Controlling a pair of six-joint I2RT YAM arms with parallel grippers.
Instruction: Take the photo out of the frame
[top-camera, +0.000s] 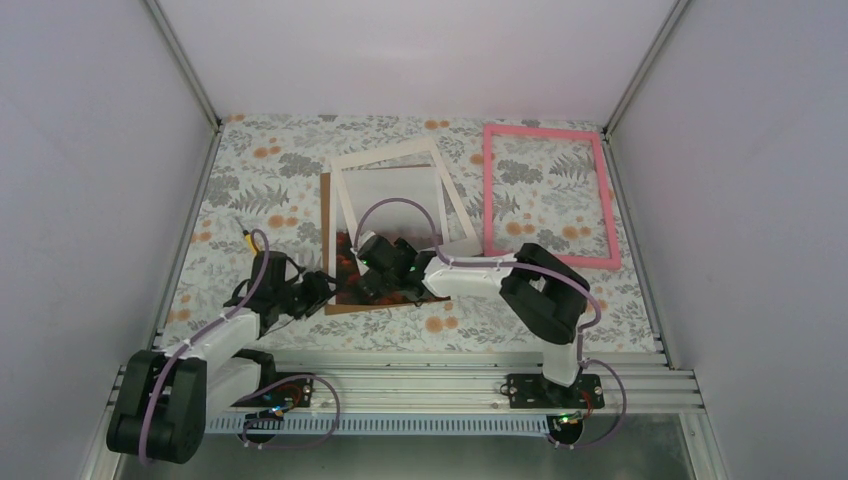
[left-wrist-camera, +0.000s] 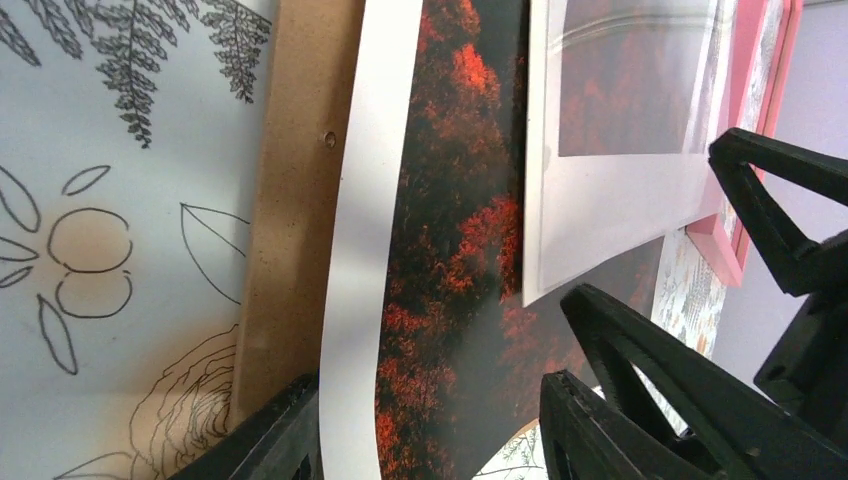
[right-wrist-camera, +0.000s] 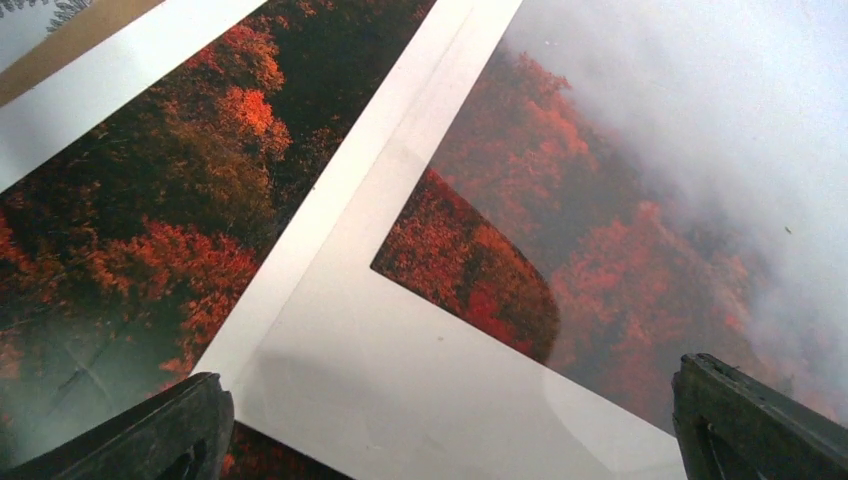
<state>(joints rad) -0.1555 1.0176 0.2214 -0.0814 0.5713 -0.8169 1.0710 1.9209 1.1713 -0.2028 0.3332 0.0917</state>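
The photo (top-camera: 350, 262) of red-orange trees lies on the brown backing board (top-camera: 327, 215), out of the pink frame (top-camera: 545, 130), which lies empty at the right. A cream mat board (top-camera: 385, 152) sits askew over the photo's upper part. My left gripper (top-camera: 325, 288) is at the photo's near left corner. In the left wrist view it (left-wrist-camera: 425, 420) is open, its jaws straddling the photo's (left-wrist-camera: 450, 200) left edge, whose white border curls up. My right gripper (top-camera: 380, 272) hovers wide open (right-wrist-camera: 450, 430) over the mat's corner (right-wrist-camera: 400, 380) and the photo (right-wrist-camera: 150, 180).
The floral tablecloth (top-camera: 250, 180) covers the table between grey side walls. The frame (left-wrist-camera: 725, 245) lies just right of the mat (left-wrist-camera: 600, 220). The right gripper's black fingers (left-wrist-camera: 780, 200) crowd the right of the left wrist view. The backing board (left-wrist-camera: 290, 200) shows left of the photo.
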